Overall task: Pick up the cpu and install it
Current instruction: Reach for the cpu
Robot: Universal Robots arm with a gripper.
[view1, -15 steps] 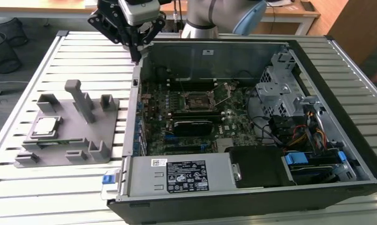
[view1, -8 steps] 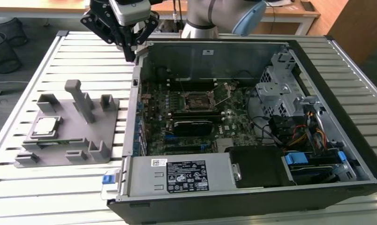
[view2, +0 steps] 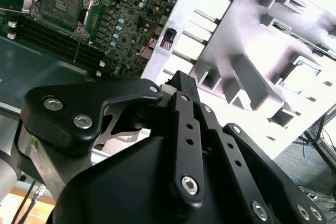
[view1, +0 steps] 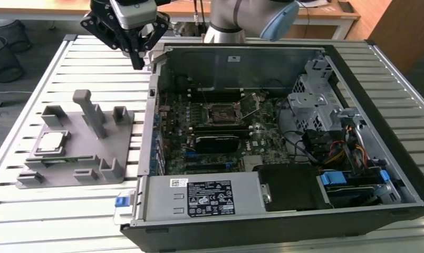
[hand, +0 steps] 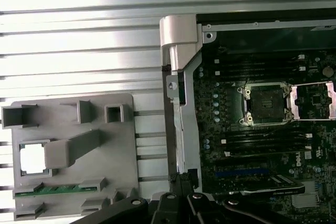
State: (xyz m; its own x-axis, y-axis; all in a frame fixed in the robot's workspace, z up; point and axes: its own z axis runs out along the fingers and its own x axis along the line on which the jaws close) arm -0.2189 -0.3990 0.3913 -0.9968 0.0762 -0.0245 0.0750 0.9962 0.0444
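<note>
- Overhead, the gripper [view1: 137, 64] was seen hanging above the slatted table [view1: 92, 68], its fingers [view1: 134, 52] drawn into a narrow point with nothing held between them.
- Just beside the fingertips, toward the exterior view's right, the corner wall of the open computer case [view1: 157, 68] was found, near but not touched.
- Well apart from the fingertips, toward the exterior view's left and nearer that camera, the cpu [view1: 51, 141] was seen lying flat in a square recess of the grey fixture [view1: 85, 158], silver top upward.
- In the first wrist view the cpu [hand: 33, 158] was shown as a bright square in the same recess, with a slanted block of the fixture [hand: 68, 114] just beside it.
- A green memory stick [hand: 52, 190] was seen in a slot of the fixture, next to the cpu and on the side farther from the fingertips in the exterior view.
- On the other side of the fingertips from the cpu, inside the case, the socket [view1: 219, 112] was seen on the motherboard [view1: 219, 153], well apart from the fingers.
- In the first wrist view the socket [hand: 262, 103] was shown uncovered, its metal frame [hand: 313, 100] folded open beside it.
</note>
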